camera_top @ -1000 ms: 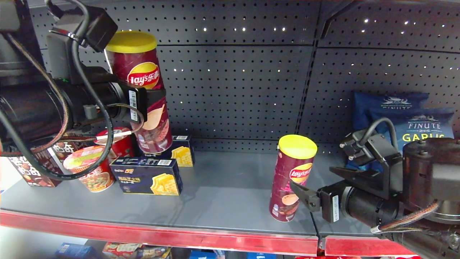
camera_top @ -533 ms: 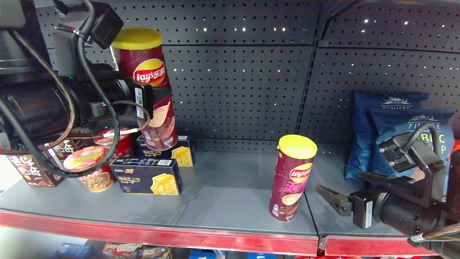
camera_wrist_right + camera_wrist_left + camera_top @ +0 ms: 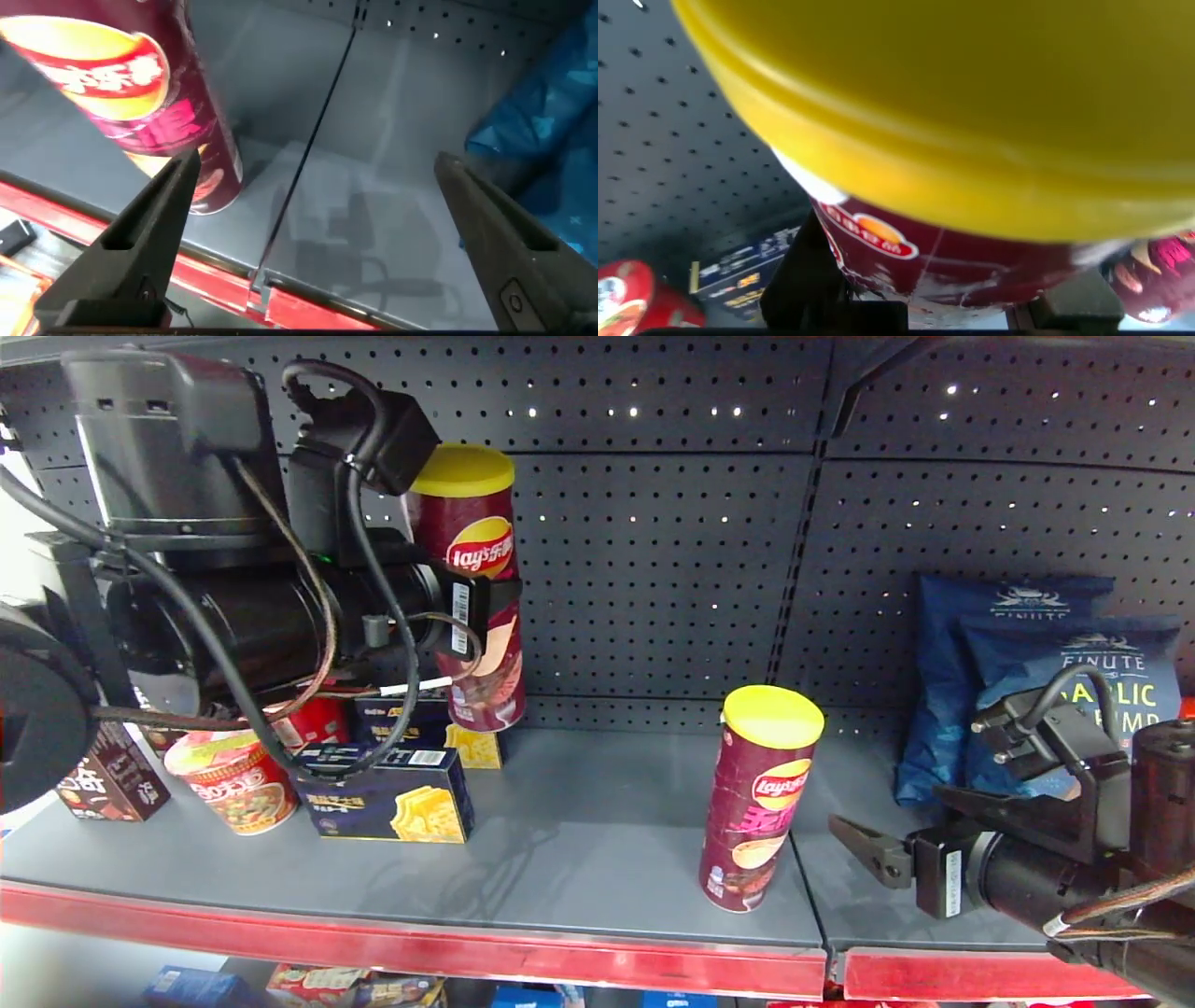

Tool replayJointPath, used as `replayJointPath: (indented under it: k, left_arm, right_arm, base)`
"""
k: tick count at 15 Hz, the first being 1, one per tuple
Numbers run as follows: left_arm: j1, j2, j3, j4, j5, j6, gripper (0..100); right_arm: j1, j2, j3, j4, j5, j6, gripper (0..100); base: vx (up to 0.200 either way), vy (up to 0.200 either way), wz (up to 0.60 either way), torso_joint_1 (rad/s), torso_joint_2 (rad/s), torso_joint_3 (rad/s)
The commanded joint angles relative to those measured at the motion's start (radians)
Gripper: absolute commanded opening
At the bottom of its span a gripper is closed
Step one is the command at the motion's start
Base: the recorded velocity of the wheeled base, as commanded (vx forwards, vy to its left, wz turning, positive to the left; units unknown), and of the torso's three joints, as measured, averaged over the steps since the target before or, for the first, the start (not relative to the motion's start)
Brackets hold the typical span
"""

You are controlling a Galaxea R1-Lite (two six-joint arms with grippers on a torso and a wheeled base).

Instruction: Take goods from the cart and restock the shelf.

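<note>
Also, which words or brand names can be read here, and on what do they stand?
"Lay's", then Chinese characters: held can.
"Lay's": standing can.
"FINUTE": front blue bag; the word below is partly hidden.
Too small to read: navy box, noodle cup.

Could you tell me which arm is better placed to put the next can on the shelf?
Left. The left gripper holds a can above the shelf; the right gripper is open and empty beside the standing can.
</note>
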Motion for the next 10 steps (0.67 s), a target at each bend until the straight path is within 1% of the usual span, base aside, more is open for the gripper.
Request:
replayJointPath:
  k: [1,5,10]
  left_arm:
    - [-0.002,0.063,-0.031,-0.006,0.001,-0.007,0]
    - [-0.008,0.112,-0.051,-0.029,-0.001,-0.007,0]
    - [-0.014,0.135,-0.064,-0.048,-0.001,-0.007,0]
  right_arm:
    - [-0.016,0.045,-0.004,-0.001,0.003,0.0,100]
    - [-0.045,0.101,-0.046,-0.004,0.004,-0.003,100]
    - [-0.053,0.167,-0.093,-0.014,0.018,-0.011,100]
  base:
    - [0.0,0.0,0.0,0.0,0.0,0.0]
    - [0.0,0.0,0.0,0.0,0.0,0.0]
    - [0.0,0.0,0.0,0.0,0.0,0.0]
